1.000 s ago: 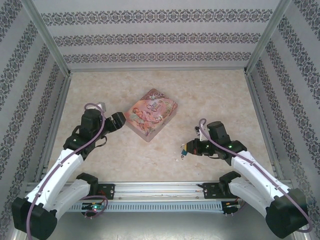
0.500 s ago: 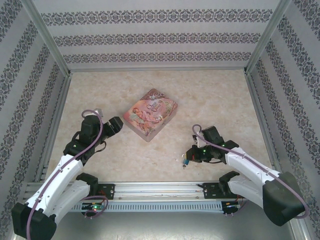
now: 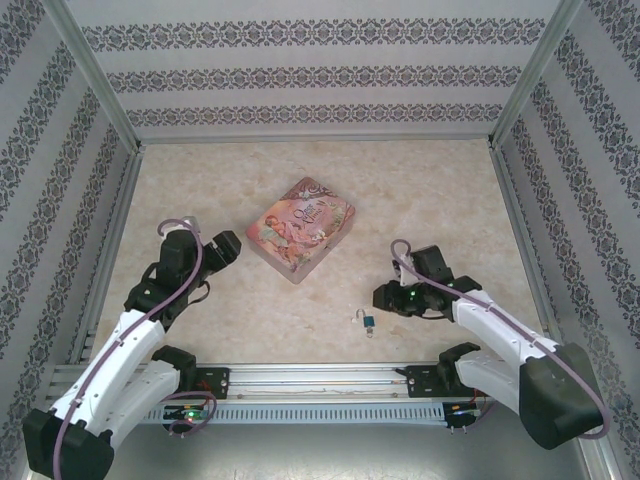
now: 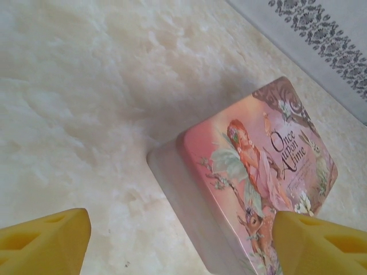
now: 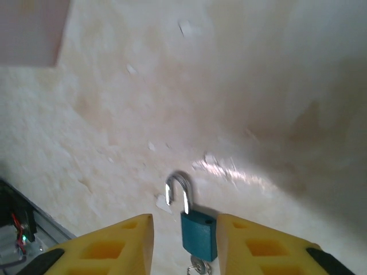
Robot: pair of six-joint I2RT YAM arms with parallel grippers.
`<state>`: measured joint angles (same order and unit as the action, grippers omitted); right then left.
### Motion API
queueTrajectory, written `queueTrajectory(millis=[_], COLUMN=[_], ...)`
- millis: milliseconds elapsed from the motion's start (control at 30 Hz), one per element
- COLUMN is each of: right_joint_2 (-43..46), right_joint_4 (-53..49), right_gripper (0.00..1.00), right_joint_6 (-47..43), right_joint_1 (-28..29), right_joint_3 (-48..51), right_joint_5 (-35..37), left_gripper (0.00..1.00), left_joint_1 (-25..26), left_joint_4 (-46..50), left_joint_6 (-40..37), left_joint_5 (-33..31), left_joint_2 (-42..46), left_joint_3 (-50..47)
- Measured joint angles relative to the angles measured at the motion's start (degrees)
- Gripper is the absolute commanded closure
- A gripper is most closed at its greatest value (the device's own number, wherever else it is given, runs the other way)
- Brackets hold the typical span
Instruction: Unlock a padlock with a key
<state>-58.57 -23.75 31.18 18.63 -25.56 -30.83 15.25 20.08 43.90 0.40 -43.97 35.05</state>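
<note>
Right gripper had drawn back off the padlock since half a second earlier.
Padlock, blue body, silver shackle: lay free on the table at 7 o'clock of that gripper, near but apart, and at 5 o'clock of the pink tin. Small silvery piece showed at the body's base. Right fingers stood parted, holding nothing. Left gripper, at 9 o'clock of the tin: fingers spread wide, empty.
</note>
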Motion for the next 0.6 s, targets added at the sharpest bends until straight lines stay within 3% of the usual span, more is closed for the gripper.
queueTrajectory(millis=[133,333,433,600], right_joint_2=[2.19,5.18,6.29,6.88], right_joint_4=[-0.76,-0.46,1.75,14.05], right_gripper=[0.53,0.22,0.04,0.02], right_joint_6=[-2.93,-10.69,-15.41,-23.04], right_joint_1=[-3.13,-6.27,-7.96,-12.35], right_joint_3=[-4.46,-8.87,-9.20,-5.51], right_joint_5=[1.64,8.76,14.36,21.11], left_gripper=[0.10,0.00,0.01,0.01], left_joint_1=[-0.04,-0.37,-0.42,-2.08], left_joint_4=[0.68,0.87,0.15,-1.68], left_joint_6=[-3.30,-11.08,-15.63,-24.17], left_joint_5=[-4.07,-11.85,-16.57,-21.94], left_joint_2=[0.02,1.42,2.71,3.82], left_joint_3=[2.86,3.93,2.82,-1.09])
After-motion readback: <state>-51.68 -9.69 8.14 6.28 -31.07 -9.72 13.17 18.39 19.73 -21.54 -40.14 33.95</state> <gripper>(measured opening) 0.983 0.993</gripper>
